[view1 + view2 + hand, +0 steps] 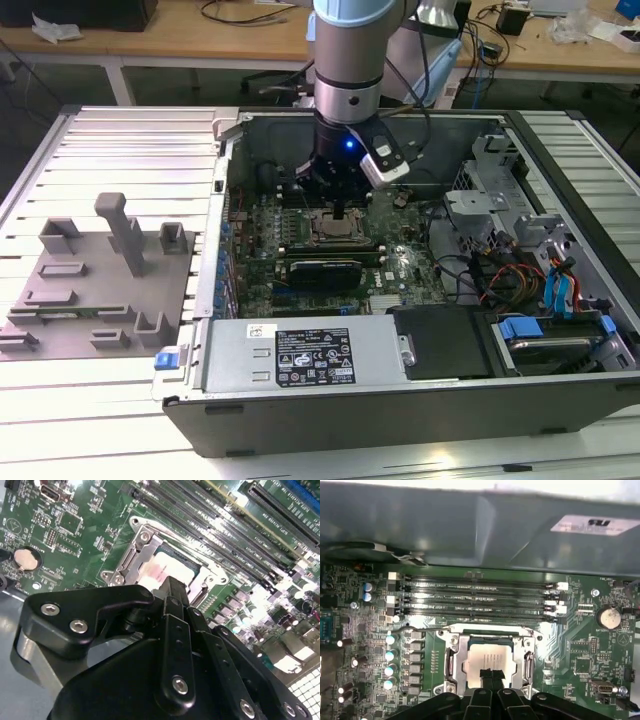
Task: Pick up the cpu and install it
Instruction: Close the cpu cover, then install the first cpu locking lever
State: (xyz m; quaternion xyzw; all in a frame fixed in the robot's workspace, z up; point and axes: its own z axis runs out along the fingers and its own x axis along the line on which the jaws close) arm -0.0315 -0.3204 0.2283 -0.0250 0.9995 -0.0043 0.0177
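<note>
Silvery-grey cpu [487, 660] lies flat inside the socket frame [451, 662] on the green mobo [580, 645], directly below my claw [490, 673]. My fingertips are pressed together, pinching nothing, and hang just over the chip's nearest edge; can't tell if they touch it. Memory slots [475, 597] run just beyond the socket, btwn it and the pc case [400, 400] wall. Coin battery [608, 617] sits further off to one side. Grey fixture plate [100, 290] lies well apart from my claw, outside the case.
</note>
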